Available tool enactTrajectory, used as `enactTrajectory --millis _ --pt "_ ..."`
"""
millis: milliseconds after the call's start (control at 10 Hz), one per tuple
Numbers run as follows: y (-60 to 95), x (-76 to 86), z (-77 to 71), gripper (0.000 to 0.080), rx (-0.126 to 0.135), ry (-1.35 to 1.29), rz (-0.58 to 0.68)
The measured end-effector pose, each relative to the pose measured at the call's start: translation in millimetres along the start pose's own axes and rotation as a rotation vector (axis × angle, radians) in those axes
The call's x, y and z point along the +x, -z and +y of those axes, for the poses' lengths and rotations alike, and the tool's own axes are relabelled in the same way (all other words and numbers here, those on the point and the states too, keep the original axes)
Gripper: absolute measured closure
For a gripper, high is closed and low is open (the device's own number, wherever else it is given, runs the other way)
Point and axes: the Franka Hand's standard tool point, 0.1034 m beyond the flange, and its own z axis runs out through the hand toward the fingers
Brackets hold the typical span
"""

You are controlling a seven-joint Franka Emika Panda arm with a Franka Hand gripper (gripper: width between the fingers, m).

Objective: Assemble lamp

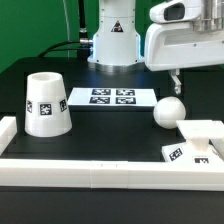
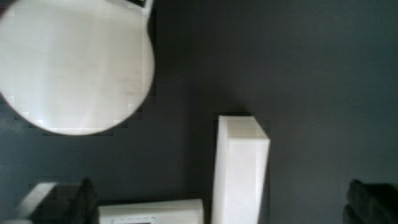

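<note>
The round-headed bulb (image 1: 168, 111) lies on the black table right of centre; in the wrist view it is the large white oval (image 2: 71, 65). My gripper (image 1: 177, 79) hangs above and just behind it, open and empty, with its dark fingers (image 2: 54, 200) spread far apart in the wrist view (image 2: 214, 206). The tapered shade (image 1: 45, 103) stands mouth-up at the exterior view's left, with a tag on its side. The flat square base (image 1: 192, 146) with tags lies at the front right, against the rails. A corner of a white part (image 2: 151, 212) shows near my fingers.
The marker board (image 1: 110, 97) lies at the back centre. Long white rail blocks run along the front (image 1: 100, 168) and up both sides (image 1: 8, 128). A white block edge (image 2: 242, 165) shows in the wrist view. The arm's base (image 1: 112, 40) stands behind the board.
</note>
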Motion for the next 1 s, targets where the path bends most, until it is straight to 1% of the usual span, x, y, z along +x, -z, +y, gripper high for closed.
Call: enactTrajectory --millis 100,200,300,400,500,600,700,1000 --pt "-0.2 0.2 -0.6 0.01 0.0 0.001 0.002" --pt "-1.7 -7.6 5.4 0.01 -0.003 0.024 -0.064" --pt "1.0 -13.6 23.7 0.01 -0.004 0.013 -0.17" --pt "3.0 -16.1 40.9 0.01 -0.005 -0.015 -0.243" --pt "2.7 -21.6 55.7 0.01 -0.002 0.007 -0.269" --pt "2.8 -22.8 57.4 0.01 -0.004 -0.01 -0.285" --pt "2.2 -22.1 54.9 0.01 -0.003 -0.003 -0.282" --pt "1.8 -22.6 55.2 0.01 -0.003 -0.003 -0.283"
